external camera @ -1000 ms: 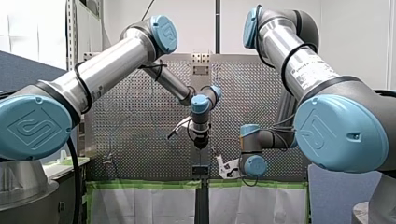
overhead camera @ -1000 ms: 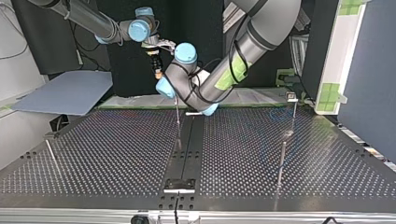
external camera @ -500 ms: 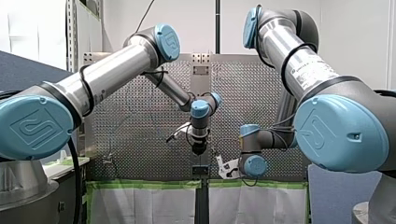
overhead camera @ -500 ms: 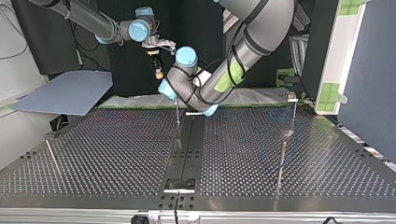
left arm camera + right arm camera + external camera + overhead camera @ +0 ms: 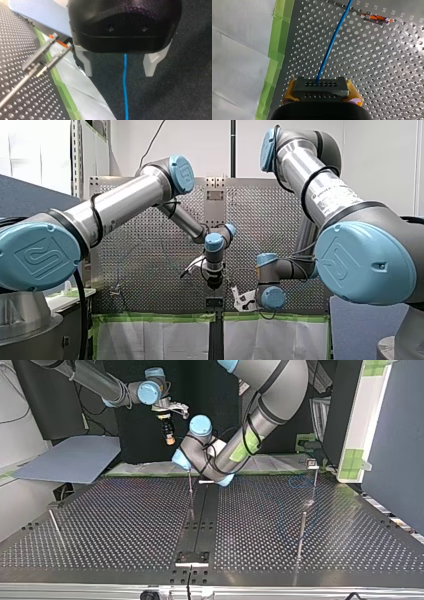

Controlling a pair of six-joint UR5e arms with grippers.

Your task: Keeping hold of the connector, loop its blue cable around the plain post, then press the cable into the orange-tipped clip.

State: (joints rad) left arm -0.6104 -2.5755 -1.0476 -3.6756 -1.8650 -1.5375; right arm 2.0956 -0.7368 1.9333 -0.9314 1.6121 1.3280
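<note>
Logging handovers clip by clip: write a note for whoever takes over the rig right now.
My right gripper: shut on the connector.
My left gripper: open, fingers apart with the blue cable running between them, untouched.
Cable leads from the connector past the orange-tipped clip, beside it, not in it.
Done: connector held.
Left: no loop shows yet; then press the cable into the clip.
</note>
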